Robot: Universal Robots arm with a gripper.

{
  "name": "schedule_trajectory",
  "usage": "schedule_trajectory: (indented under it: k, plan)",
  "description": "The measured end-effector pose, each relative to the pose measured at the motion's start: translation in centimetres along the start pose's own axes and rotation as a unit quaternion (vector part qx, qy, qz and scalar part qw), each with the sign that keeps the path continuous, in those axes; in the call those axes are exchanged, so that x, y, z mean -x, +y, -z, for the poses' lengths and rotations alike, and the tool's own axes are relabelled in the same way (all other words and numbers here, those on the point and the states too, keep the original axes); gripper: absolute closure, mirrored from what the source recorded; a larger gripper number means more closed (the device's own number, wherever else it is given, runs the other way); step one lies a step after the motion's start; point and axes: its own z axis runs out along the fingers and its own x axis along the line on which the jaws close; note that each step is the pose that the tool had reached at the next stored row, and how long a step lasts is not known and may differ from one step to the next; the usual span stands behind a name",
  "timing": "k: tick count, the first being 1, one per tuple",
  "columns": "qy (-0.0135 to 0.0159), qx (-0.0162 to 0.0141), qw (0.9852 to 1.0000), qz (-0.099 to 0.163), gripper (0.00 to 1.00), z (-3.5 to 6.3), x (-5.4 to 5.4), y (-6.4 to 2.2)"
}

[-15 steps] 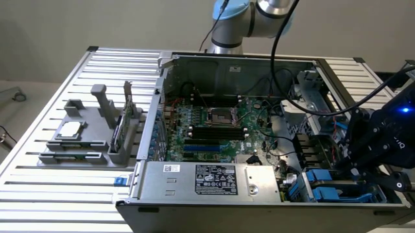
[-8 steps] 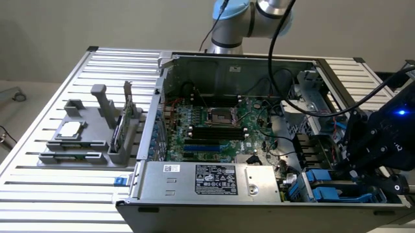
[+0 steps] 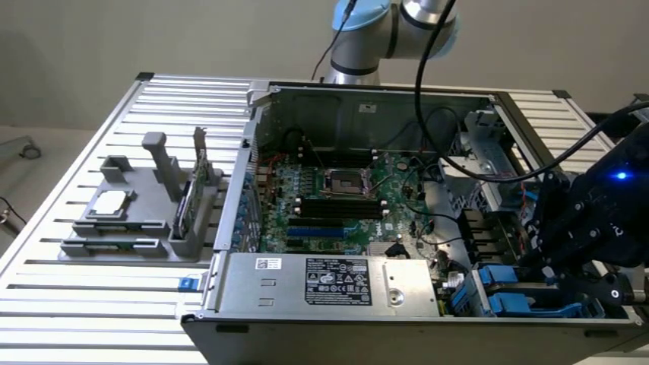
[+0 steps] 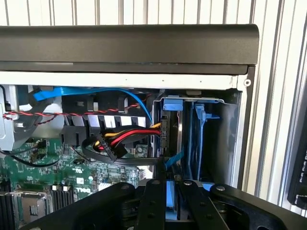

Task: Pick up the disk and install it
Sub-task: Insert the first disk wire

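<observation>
**Disk held at the drive bay**

The black robot gripper [image 4: 165,191] is clenched on the flat silver-grey disk in its bright blue plastic carrier [image 4: 171,158], at the open computer case's [image 3: 304,300] near right bay. It looks rigid, fairly heavy and shock-sensitive; the carrier edges seem the safest hold.

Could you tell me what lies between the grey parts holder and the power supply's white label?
In the exterior view, the computer case's upright side wall stands between the grey parts holder and the white label.
</observation>
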Motion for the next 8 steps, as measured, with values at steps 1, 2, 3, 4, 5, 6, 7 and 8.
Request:
schedule_trajectory:
  k: [1, 2, 3, 4, 5, 6, 7, 8]
  plan:
    - [0.0001, 0.0000, 1.0000, 0.000, 0.84, 0.08, -0.01, -0.01]
    - [0.0000, 0.0000, 1.0000, 0.000, 0.84, 0.19, -0.02, -0.02]
    - [0.0000, 0.0000, 1.0000, -0.001, 0.84, 0.26, -0.03, -0.02]
    - [0.0001, 0.0001, 1.0000, -0.001, 0.84, 0.25, -0.04, -0.02]
    - [0.0005, 0.0001, 1.0000, -0.001, 0.84, 0.25, -0.04, -0.02]
    - [0.0009, 0.0001, 1.0000, -0.001, 0.84, 0.27, -0.04, -0.02]
    - [0.0020, 0.0002, 1.0000, -0.001, 0.84, 0.27, -0.04, -0.02]
    - [0.0035, 0.0003, 1.0000, -0.001, 0.84, 0.27, -0.05, -0.02]
